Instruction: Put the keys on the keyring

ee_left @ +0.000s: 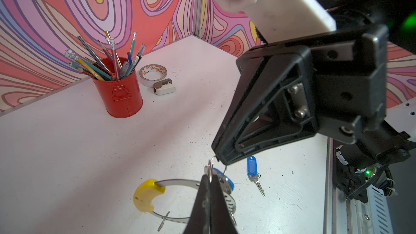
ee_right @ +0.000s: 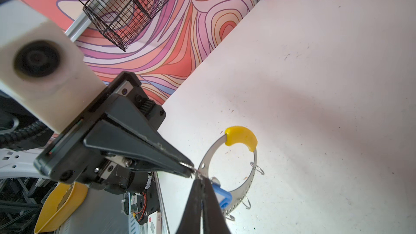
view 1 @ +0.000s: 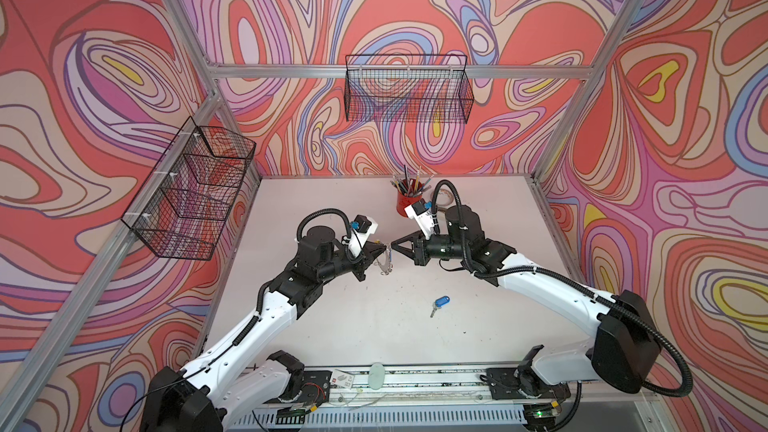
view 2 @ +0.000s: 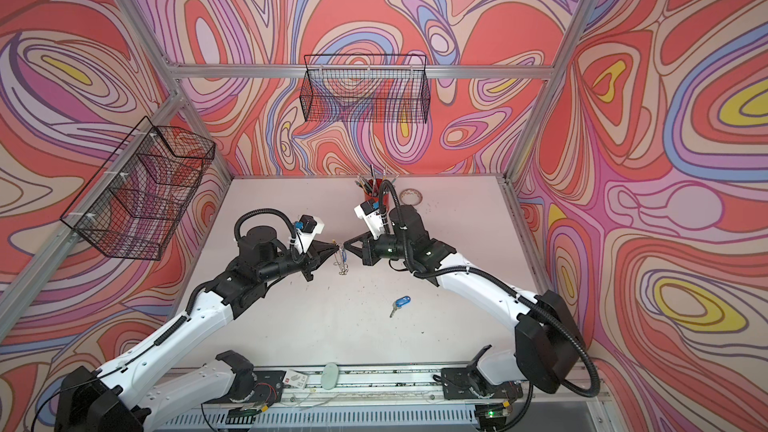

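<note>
Left wrist view, not right, shows a loose key (ee_left: 253,172); left claw (ee_left: 209,181) pinches keyring (ee_left: 147,195), right claw (ee_left: 219,157) the second key (ee_left: 226,182).

You're in a robotics lab cell, not a home or office: bare aluminium framing (view 1: 291,71) boxes in a white tabletop (view 1: 353,334), and the walls (view 1: 395,2) are sheets printed with a loud swirl pattern. A left arm (view 1: 270,317) and a right arm (view 1: 548,288) sit on a slotted rail (view 1: 436,376) at the front edge, with an open circuit board (view 1: 538,413) and loose wiring below it. Note a back wire basket (view 1: 409,89) and a side wire basket (view 1: 191,189) tied to the frame, plus desk clutter at the rear: a red cup of pencils (ee_left: 119,95) and a tape roll (ee_left: 145,81).
</note>
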Motion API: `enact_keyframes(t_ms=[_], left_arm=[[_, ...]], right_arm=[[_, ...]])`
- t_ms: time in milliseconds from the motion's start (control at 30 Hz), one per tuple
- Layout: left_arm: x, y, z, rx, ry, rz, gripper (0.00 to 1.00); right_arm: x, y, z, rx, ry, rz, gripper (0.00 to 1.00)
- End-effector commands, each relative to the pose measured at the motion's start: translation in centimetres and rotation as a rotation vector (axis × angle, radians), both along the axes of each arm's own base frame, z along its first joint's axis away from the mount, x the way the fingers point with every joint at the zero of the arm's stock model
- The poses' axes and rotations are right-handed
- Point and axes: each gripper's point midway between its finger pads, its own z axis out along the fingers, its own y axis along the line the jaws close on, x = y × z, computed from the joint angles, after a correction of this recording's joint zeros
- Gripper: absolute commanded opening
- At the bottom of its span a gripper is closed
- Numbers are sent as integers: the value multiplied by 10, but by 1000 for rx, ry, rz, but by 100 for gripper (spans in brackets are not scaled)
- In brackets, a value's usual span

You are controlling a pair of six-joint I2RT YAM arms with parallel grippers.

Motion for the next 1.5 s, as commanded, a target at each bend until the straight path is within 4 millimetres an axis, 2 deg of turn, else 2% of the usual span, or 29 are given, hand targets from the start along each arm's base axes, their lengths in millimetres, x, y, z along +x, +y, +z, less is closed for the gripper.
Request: enact_keyframes(t_ms=[0,467,800,833,900,1000,1233,1300,1367,1467], left_arm=[[-6,-2,9,-17,-49,-31,0],[-7,-2,14,-37,-66,-30,0],[-6,-4,19,-91,-79,-27,0],[-6,-4,20,-99,-83,-27,0],[-6,-4,20,-107,-88,-25,0],[-4,-4,21,-122,-87,-15,0],[-3,-8,28,-198,-81,-8,0],[-5,-11,32,-220,-94,-8,0],[-5,-13,34,-253,-93,-11,0],[-5,-16,36,-321,-89,-13,0]], right_arm=[[8,3,2,-11,-9,-25,0],[12,4,-13,-41,26,-32,0],[14,4,-14,-34,27,-36,1],[14,4,-15,-37,26,-41,7],[15,0,-16,-48,11,-55,11],[26,-16,-18,-103,-24,-155,21],[47,-66,2,-77,-107,-327,51],[53,-80,8,-60,-134,-370,63],[57,-88,14,-39,-159,-391,74],[58,-93,21,-5,-193,-384,84]])
